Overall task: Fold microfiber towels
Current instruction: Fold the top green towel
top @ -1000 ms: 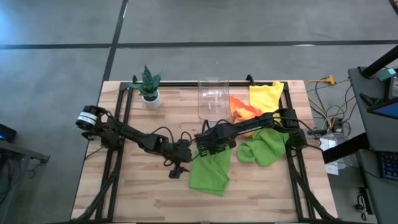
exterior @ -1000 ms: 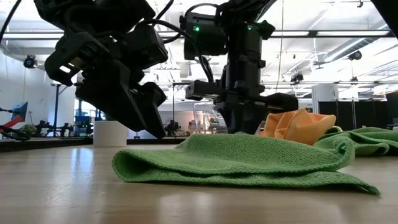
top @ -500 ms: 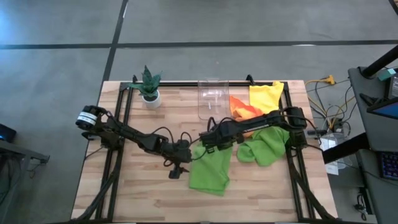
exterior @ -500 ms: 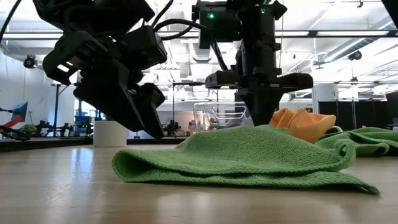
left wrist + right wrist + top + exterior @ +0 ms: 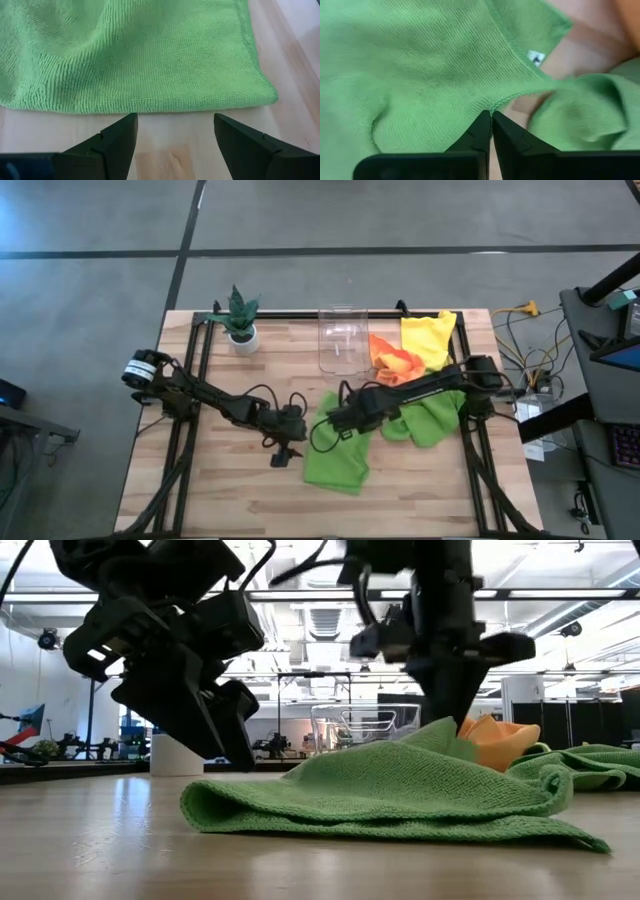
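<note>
A lime green microfiber towel (image 5: 335, 455) lies loosely doubled on the table's middle, most of it flat on the wood. My right gripper (image 5: 340, 420) stands above its far part, pointing down, shut on its edge. My left gripper (image 5: 285, 450) hovers open just off the towel's left edge (image 5: 150, 106), a finger on either side of bare wood, touching nothing. A second green towel (image 5: 430, 415) lies crumpled to the right. An orange towel (image 5: 393, 360) and a yellow towel (image 5: 428, 338) lie at the far right. My right gripper pinches the green towel's hemmed edge (image 5: 496, 104) between its two fingertips (image 5: 481, 125), coming from above and pointing down. The pinched spot is drawn up into a small peak (image 5: 440, 732). The rest of the towel (image 5: 400, 790) stays on the table.
A clear plastic bin (image 5: 340, 335) stands at the far middle and a small potted plant (image 5: 240, 320) at the far left. A black frame rail (image 5: 300, 314) runs along the far edge. Bare wood (image 5: 230, 500) lies near the front left.
My right gripper has risen and gone toward the table's right edge with the green towel's edge, pulling that edge up into a peak. The rest of the towel has stayed flat where it was.
</note>
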`<state>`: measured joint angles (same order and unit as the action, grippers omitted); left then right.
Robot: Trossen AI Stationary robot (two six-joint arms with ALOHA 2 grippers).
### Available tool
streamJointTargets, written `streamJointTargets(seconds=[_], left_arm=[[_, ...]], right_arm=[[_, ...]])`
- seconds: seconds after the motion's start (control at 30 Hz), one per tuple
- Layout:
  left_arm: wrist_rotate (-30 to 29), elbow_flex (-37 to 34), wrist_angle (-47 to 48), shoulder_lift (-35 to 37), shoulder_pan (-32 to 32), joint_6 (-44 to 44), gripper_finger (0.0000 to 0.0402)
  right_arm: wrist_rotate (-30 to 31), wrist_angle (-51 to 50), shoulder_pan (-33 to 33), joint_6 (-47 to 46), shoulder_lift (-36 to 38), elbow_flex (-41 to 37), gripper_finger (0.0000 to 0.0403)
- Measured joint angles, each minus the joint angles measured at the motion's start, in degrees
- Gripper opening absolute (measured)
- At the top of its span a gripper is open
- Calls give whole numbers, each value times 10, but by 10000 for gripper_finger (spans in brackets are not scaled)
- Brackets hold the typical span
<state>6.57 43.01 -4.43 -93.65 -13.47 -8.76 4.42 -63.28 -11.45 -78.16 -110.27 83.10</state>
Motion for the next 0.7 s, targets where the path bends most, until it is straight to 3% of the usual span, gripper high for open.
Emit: streamJointTargets(seconds=[0.17, 0.43, 0.53, 0.7], left_arm=[[17, -3, 1, 0, 0, -20, 246], [39, -1, -25, 3, 0, -89, 246], [39, -2, -50, 3, 0, -109, 246], [38, -2, -101, 3, 0, -120, 246]], right_arm=[[49, 51, -7, 22, 67, -60, 61], [55, 286, 8, 38, 239, -293, 154], [51, 325, 18, 53, 286, -351, 166], [-19, 358, 52, 156, 302, -399, 159]])
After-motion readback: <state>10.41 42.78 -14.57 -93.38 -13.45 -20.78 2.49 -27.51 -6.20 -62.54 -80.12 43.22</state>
